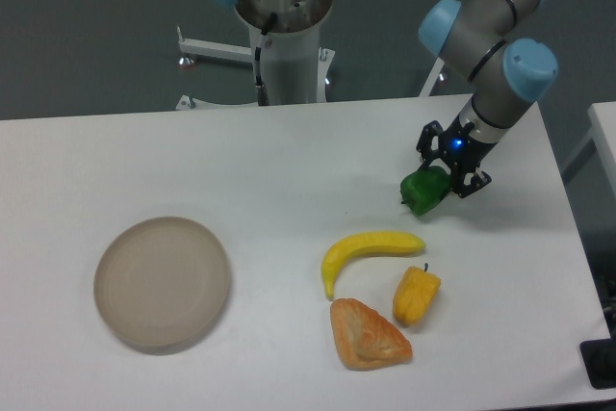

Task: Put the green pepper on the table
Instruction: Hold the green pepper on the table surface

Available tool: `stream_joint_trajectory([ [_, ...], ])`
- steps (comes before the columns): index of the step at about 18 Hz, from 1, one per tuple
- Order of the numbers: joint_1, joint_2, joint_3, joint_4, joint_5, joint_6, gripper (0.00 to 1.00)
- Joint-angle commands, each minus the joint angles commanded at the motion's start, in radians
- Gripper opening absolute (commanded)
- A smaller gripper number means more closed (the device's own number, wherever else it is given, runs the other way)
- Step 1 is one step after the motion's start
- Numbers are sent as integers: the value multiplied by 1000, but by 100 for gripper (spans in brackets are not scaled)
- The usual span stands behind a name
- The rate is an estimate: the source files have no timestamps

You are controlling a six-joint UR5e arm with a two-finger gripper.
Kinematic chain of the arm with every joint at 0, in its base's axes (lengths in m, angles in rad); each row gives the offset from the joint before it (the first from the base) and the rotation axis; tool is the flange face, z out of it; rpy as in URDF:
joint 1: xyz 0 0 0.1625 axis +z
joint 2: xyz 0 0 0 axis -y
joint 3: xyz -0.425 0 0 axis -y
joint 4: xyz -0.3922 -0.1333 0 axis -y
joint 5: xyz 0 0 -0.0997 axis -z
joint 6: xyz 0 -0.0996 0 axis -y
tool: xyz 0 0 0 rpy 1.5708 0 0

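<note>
1. We saw the pincer [446, 174] closed on the green pepper [424, 190], its black fingers clamped over the pepper's upper right side, with a small blue light showing on the wrist just above.
2. The green pepper hung at the pincer's lower left, low over the far right part of the table [289, 161]; we could not tell whether its underside already touched the surface or hovered just off it.
3. We judged the pepper to be a light, hollow, stiff toy with a glossy, slippery skin and lumpy lobes. The sound place to take hold seemed to be across its rounded body, in the grooves between lobes, not by the short stem, which poked out at its lower left.
4. Being round, it might have rolled a little once let go, so a low, gentle release looked wise to us.
5. Below the pincer and to its left lay a banana [371, 250], near but apart from the pepper.
6. Farther below sat a yellow pepper [416, 295] and, beside it, an orange pastry-like piece [367, 335].
7. Far off to the pincer's lower left stood a round beige plate [162, 282], with nothing on it.
</note>
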State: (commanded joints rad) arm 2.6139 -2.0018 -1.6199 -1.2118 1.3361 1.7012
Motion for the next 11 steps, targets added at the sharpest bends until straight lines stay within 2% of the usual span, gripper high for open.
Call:
stream_joint_trajectory([
  [8, -2, 0, -2, 2, 0, 0, 23],
  [11, -2, -2, -2, 2, 0, 0, 27],
])
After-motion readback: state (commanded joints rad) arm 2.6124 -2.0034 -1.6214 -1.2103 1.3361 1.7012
